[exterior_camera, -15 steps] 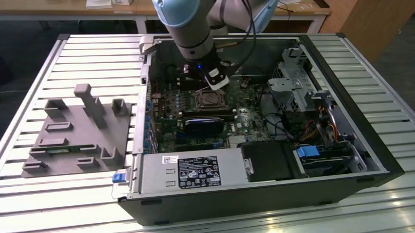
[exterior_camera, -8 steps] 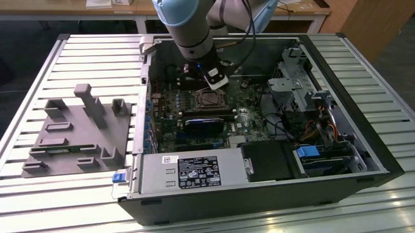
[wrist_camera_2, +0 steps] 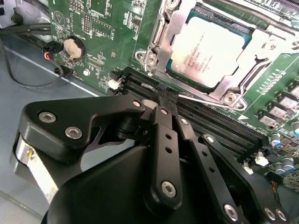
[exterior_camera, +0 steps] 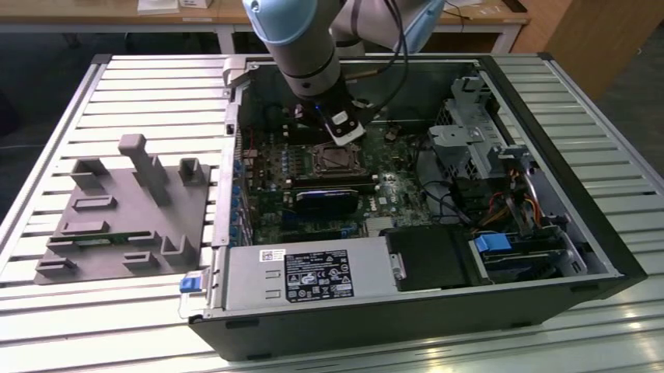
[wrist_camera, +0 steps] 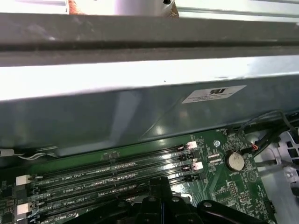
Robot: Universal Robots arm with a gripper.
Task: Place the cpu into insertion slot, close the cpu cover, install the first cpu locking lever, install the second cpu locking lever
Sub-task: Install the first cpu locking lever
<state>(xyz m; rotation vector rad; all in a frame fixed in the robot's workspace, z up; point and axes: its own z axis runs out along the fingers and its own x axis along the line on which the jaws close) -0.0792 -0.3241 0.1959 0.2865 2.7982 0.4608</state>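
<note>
Open computer case (exterior_camera: 596, 241) on a slatted table (exterior_camera: 62, 326). Nearest is the power supply (exterior_camera: 301, 276), and beyond it the green board (exterior_camera: 311, 214). There the cpu (wrist_camera_2: 208, 49) sits in the insertion slot (exterior_camera: 334, 159), with the cpu cover (wrist_camera_2: 164, 35) lying flat around it. Just beyond, the gripper (wrist_camera_2: 163, 95) hangs over the memory slots (wrist_camera_2: 210, 123), fingers pressed together. Its tips are at the end of a thin locking lever (wrist_camera_2: 210, 101); they do not pinch it.

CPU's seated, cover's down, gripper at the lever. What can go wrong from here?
The gripper meets the thin locking lever at its end; a slip could let it spring back toward the cpu cover. Its tips sit right by the memory slots; pressing lower might scrape them.
</note>
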